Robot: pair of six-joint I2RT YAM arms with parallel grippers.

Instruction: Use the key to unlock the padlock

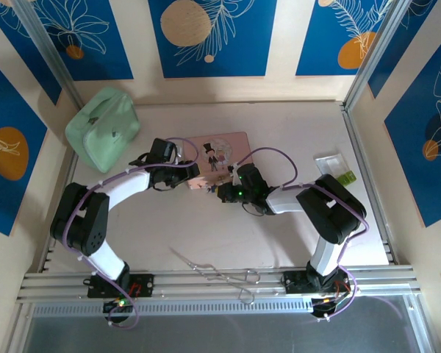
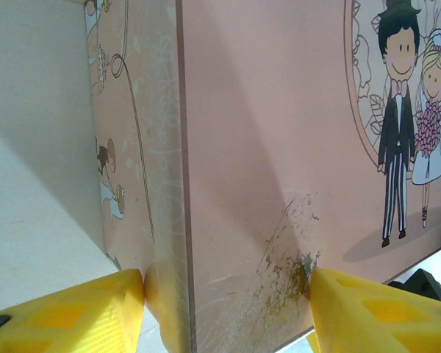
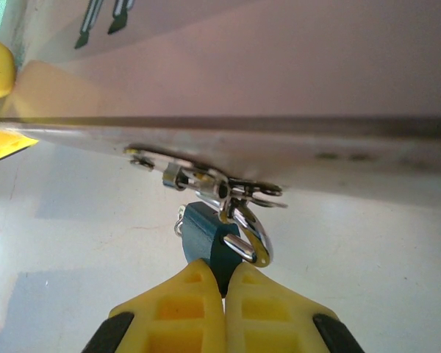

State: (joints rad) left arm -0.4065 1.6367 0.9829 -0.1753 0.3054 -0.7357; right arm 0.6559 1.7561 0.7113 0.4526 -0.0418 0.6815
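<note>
blue-and-cream walls (image 1: 213, 37) fence the pale table (image 1: 206, 235) on three sides, with open room across its near half. both arms bend inward to the pink box (image 1: 231, 141) at centre. the left gripper (image 2: 228, 283) grasps the box's near-left corner, one finger on each face. the right wrist view shows the box's near edge, where the right gripper (image 3: 225, 273) is pinched onto the blue padlock (image 3: 204, 234), its shackle hooked in the box's clasp (image 3: 206, 176).

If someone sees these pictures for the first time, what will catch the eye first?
The pink box with a cartoon bride and groom lies mid-table, and the left tool straddles its corner. At the box's near edge, the right tool pinches a small blue padlock hanging from the clasp. A mint-green bag sits at the far left.
</note>
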